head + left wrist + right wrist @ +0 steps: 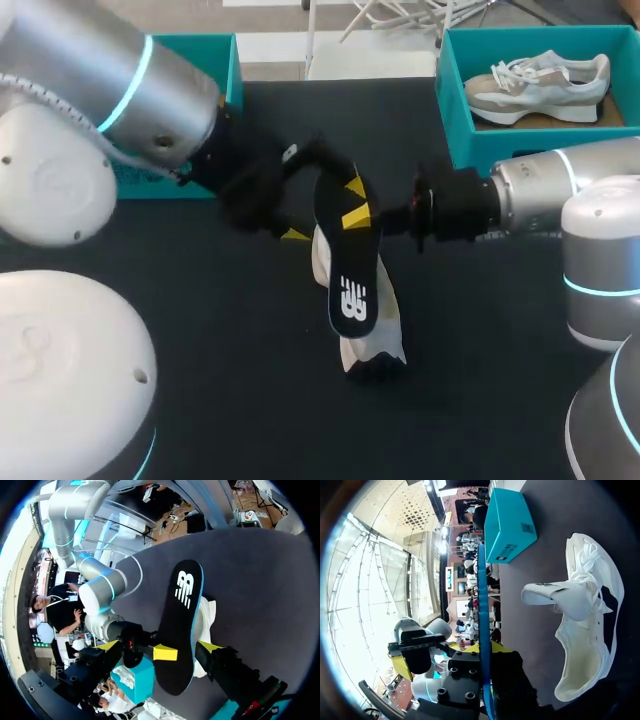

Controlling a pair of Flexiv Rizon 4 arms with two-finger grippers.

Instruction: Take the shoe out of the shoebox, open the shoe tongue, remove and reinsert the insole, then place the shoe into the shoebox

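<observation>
The black insole [350,265] with a white logo hangs upright above the white shoe [372,345], which lies on the dark table. My right gripper [357,214] comes in from the right and is shut on the insole's upper end. In the right wrist view the insole [482,605] shows edge-on between that gripper's [484,650] yellow tips, with the shoe [587,630] beside it. My left gripper [159,646] stands open, its fingers on either side of the insole [182,610] without touching it. The shoe [206,615] lies behind the insole.
A teal shoebox [455,100] at the back right holds another pale shoe [540,85]. A second teal box [220,55] stands at the back left, partly hidden by my left arm. Bare dark tabletop [250,380] lies in front of the shoe.
</observation>
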